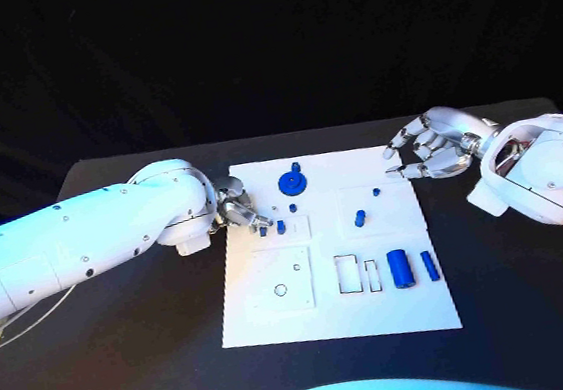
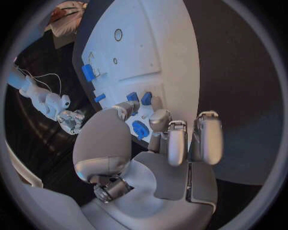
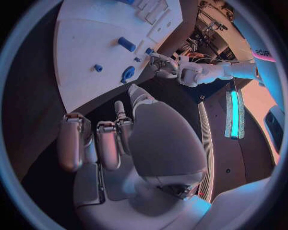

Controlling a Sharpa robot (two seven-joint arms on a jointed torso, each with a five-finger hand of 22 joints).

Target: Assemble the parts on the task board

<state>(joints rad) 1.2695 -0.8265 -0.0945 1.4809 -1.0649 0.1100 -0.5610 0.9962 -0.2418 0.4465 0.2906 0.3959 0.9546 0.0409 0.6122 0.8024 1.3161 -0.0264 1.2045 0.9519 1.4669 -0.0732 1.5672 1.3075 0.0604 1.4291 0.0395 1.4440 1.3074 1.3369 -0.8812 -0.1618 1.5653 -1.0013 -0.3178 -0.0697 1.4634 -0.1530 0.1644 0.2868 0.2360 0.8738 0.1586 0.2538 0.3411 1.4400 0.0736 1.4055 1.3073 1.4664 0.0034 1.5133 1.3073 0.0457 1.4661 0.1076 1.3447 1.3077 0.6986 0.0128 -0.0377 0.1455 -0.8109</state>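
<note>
The white task board lies mid-table. My left hand hovers over its left edge, thumb tip close to two small blue parts, and nothing sits between its fingers. A blue gear-like disc lies just beyond that hand. A blue peg stands mid-board. A thick blue cylinder and a slimmer one lie near the right edge. My right hand hangs off the board's far right corner, fingers loosely bent and holding nothing.
Rectangular slots and a square plate with a round hole mark the board's near half. Black tabletop surrounds the board on all sides. My left hand also appears in the right wrist view.
</note>
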